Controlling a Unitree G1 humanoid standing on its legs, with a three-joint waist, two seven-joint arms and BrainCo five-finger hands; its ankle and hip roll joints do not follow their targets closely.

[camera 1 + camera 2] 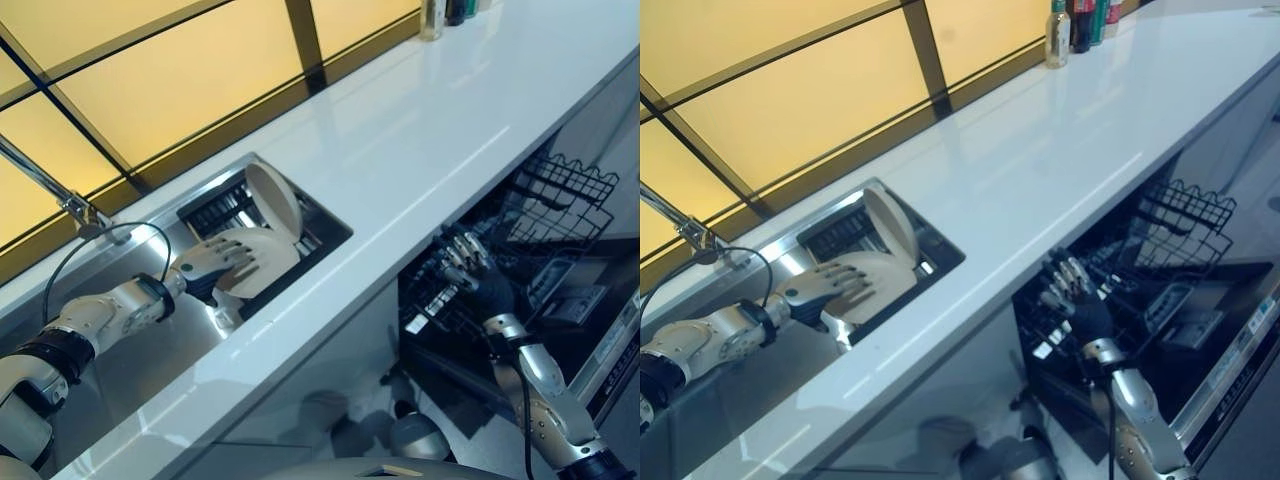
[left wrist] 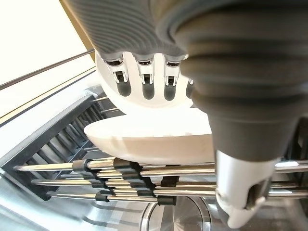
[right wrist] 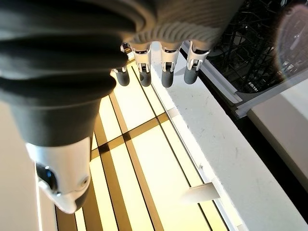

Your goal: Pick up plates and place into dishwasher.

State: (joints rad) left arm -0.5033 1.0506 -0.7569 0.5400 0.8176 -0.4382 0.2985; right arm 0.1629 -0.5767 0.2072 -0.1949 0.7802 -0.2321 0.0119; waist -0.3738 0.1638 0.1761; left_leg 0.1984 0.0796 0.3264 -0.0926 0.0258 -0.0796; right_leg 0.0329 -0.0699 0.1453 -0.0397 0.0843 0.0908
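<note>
A long, glossy white table (image 1: pixel 420 150) runs diagonally through the kitchen, reflecting pale streaks of light along its surface. Behind it, a wide window (image 1: pixel 150 90) glows amber-yellow, divided by dark frame bars (image 1: pixel 305 40) that cross it upright and at a slant. A steel sink (image 1: pixel 150 350) is sunk into the table below the window, with a chrome tap (image 1: pixel 55 195) arching over its back edge. At the far end of the table, by the window sill, a few bottles (image 1: pixel 1080 20) stand close together. Below the table's front edge, pale cabinet fronts (image 1: pixel 330 350) face a grey floor (image 1: pixel 470 440).
</note>
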